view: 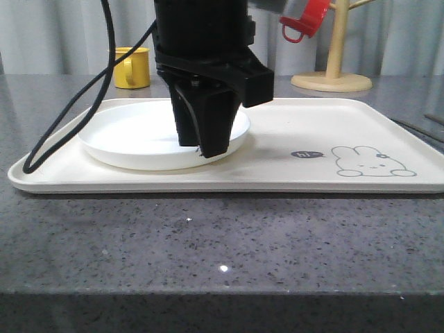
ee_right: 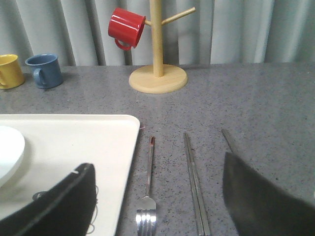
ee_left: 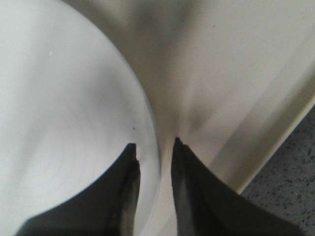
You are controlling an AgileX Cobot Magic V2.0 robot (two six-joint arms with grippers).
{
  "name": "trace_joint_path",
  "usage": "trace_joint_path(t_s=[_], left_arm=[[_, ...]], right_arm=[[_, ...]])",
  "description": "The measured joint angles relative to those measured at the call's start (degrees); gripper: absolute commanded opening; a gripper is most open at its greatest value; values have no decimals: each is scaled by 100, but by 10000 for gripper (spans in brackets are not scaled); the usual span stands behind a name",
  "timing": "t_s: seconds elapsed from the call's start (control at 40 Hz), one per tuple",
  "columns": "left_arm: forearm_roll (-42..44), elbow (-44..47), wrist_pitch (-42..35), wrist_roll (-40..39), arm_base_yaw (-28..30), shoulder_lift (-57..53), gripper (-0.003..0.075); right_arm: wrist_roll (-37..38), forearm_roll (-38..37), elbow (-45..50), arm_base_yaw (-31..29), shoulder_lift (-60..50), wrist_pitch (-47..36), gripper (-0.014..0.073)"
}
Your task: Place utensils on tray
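The left gripper (ee_left: 155, 150) pinched the plate (view: 132, 139) rim on the tray (view: 312, 128); release seemed next. The right gripper (ee_right: 157, 196) stood apart above the fork (ee_right: 147, 206).

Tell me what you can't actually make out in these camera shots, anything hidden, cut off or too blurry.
- Front view: the left hand and its arm cover the middle of the plate and part of the tray.
- Left wrist view: blurred, so whether the fingers touch the plate rim is unclear.
- Right wrist view: the right hand's finger hides most of the third utensil; the chopsticks run off the frame edge.
- The fork's tines run off the bottom of the right wrist view.
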Motion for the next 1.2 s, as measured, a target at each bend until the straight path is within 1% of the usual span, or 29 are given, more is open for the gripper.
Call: trace_joint_path(t_s=[0.1, 0.18, 0.25, 0.33, 0.35, 0.45, 0.55, 0.65, 0.8, 0.95, 1.03, 1.2], left_arm=[[-71, -175, 14, 0, 0, 0, 238], [-192, -374, 25, 0, 0, 0, 201], [-252, -587, 25, 0, 0, -11, 117], [-265, -735, 25, 0, 0, -126, 2], [-254, -749, 25, 0, 0, -159, -17], [-143, -765, 35, 0, 48, -448, -18], [-105, -765, 56, 0, 229, -755, -18], [-84, -672, 56, 0, 553, -1128, -18], [-52, -278, 76, -52, 1262, -1620, -18], [-72, 529, 76, -101, 2034, -2242, -18], [-206, 986, -76, -111, 2349, -2600, -18], [-476, 2336, -1009, -133, 2947, -3684, -18]], right_arm=[[0, 0, 0, 0, 0, 0, 561], [0, 0, 0, 0, 0, 0, 561], [0, 0, 0, 0, 0, 0, 561], [0, 0, 0, 0, 0, 0, 561], [0, 0, 0, 0, 0, 0, 561], [0, 0, 0, 0, 0, 0, 561], [0, 0, 0, 0, 0, 0, 561], [0, 0, 0, 0, 0, 0, 561], [0, 0, 0, 0, 0, 0, 561], [0, 0, 0, 0, 0, 0, 561], [0, 0, 0, 0, 0, 0, 561], [0, 0, 0, 0, 0, 0, 561]])
